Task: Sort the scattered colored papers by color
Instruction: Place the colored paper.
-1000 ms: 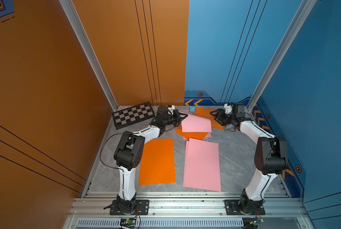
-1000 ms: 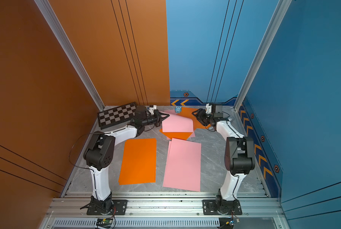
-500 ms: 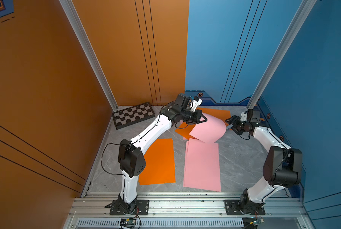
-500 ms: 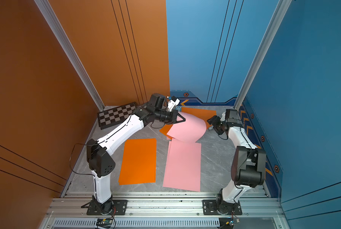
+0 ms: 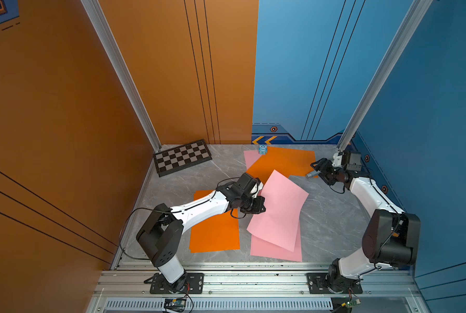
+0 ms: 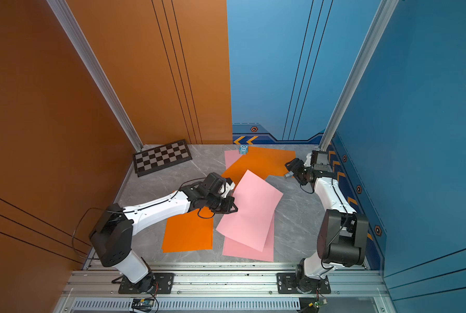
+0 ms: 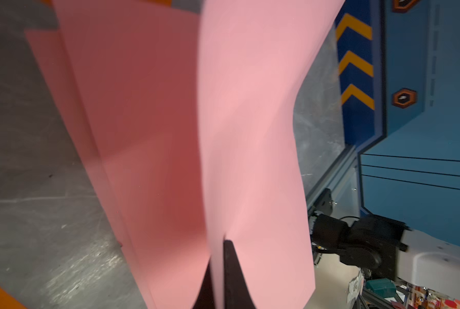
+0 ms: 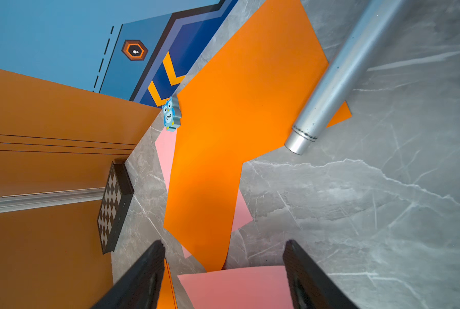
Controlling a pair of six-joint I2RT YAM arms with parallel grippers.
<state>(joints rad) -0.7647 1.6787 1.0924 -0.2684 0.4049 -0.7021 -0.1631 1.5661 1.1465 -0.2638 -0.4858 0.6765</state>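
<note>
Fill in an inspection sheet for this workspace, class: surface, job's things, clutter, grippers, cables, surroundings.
Surface: grey marble table.
Job's things: held pink sheet curls over flat pink sheet; near orange sheet beside them; far orange sheet overlaps far pink sheet.
Clutter: chessboard, owl figure, metal tube, all at the far side.
Grippers: left gripper shut on held pink sheet; right gripper open, empty.
Cables: black loops on left arm and right arm.
Surroundings: orange wall, blue wall, metal frame.

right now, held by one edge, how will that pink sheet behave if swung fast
Probably floppy: the held pink sheet curves and sags away from the left gripper. Likely very light, being so thin, so it may flutter.
</note>
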